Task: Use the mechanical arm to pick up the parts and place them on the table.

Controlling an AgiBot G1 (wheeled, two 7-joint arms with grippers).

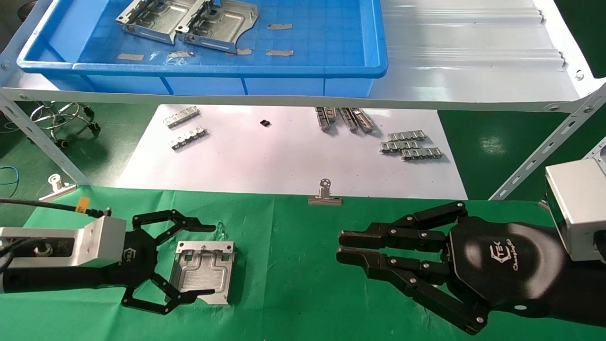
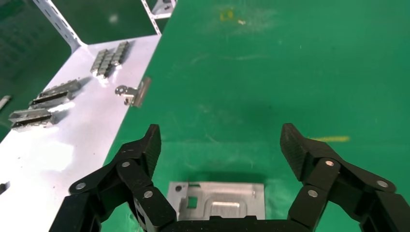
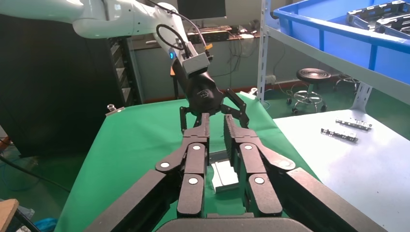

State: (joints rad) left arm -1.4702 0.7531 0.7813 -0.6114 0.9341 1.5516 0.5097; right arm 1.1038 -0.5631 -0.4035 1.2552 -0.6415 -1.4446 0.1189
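Observation:
One silvery stamped part [image 1: 203, 272] lies flat on the green-cloth table [image 1: 293, 293] at the front left. My left gripper [image 1: 208, 261] is open, one finger on each side of this part, and does not grip it. In the left wrist view the part [image 2: 222, 200] lies under the palm, behind the open fingertips of the left gripper [image 2: 221, 142]. Two more parts [image 1: 156, 19] [image 1: 222, 26] lie in the blue tray [image 1: 331, 71] on the shelf. My right gripper [image 1: 340, 247] is shut and empty, low over the cloth at the right, pointing toward the part [image 3: 224, 175].
The pale ribbed shelf [image 1: 473, 52] carries the tray above the far side. A white sheet [image 1: 284, 156] behind the cloth holds grey toothed strips [image 1: 411, 147]. Binder clips [image 1: 325, 195] [image 1: 57, 185] sit at the cloth's far edge. Slanted shelf struts [image 1: 535, 156] stand at both sides.

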